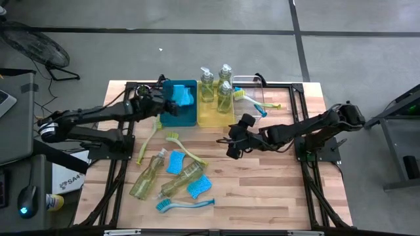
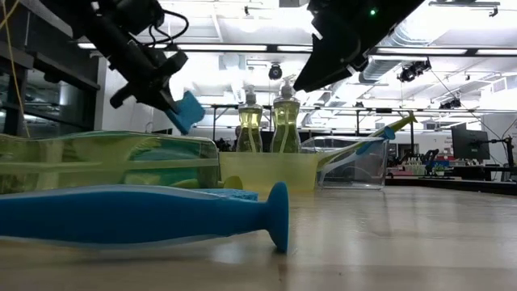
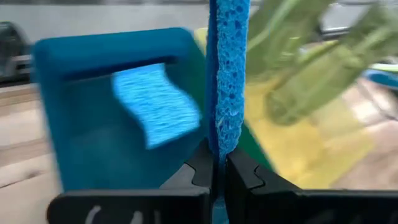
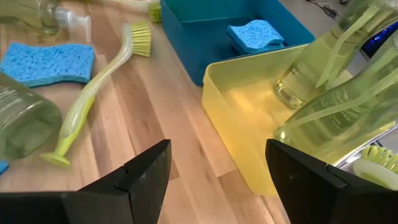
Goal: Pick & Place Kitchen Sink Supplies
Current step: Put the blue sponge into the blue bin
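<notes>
Left gripper (image 3: pixel 216 163) of mine pinches a blue sponge (image 3: pixel 228 74) edge-up over the blue bin (image 1: pixel 178 111), poised to join the one inside. My right gripper (image 4: pixel 214 180) waits spread near the yellow bin (image 4: pixel 249 118).

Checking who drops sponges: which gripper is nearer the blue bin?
Left. The left gripper, shut on a blue sponge, hangs over the blue bin; the right gripper, open, hovers over bare table beyond the yellow bin.

Left gripper (image 1: pixel 172 102) with sponge (image 1: pixel 184 98) over blue bin (image 1: pixel 178 119)
</notes>
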`<action>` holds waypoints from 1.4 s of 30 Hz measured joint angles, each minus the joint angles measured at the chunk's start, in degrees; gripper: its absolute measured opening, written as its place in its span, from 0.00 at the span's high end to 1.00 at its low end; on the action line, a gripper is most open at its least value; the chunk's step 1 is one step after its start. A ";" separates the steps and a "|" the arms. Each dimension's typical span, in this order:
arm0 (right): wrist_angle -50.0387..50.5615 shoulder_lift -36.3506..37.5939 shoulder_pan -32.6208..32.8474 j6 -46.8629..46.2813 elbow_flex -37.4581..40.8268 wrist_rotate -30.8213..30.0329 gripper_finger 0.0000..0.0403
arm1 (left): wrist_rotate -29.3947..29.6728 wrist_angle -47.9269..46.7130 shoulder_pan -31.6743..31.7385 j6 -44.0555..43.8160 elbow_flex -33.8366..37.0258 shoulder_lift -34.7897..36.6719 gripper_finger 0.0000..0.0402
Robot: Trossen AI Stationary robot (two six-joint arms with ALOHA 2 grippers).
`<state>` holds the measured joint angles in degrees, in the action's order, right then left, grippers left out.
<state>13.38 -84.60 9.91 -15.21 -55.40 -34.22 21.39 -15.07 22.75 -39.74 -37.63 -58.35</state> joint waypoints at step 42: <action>4.02 -0.02 3.02 -4.10 -0.02 -2.12 0.37 | -22.37 16.50 18.15 -7.14 -1.31 -19.98 0.97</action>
<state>17.40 -84.62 12.93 -19.31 -55.42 -36.34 -0.98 1.43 40.91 -46.87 -38.94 -78.33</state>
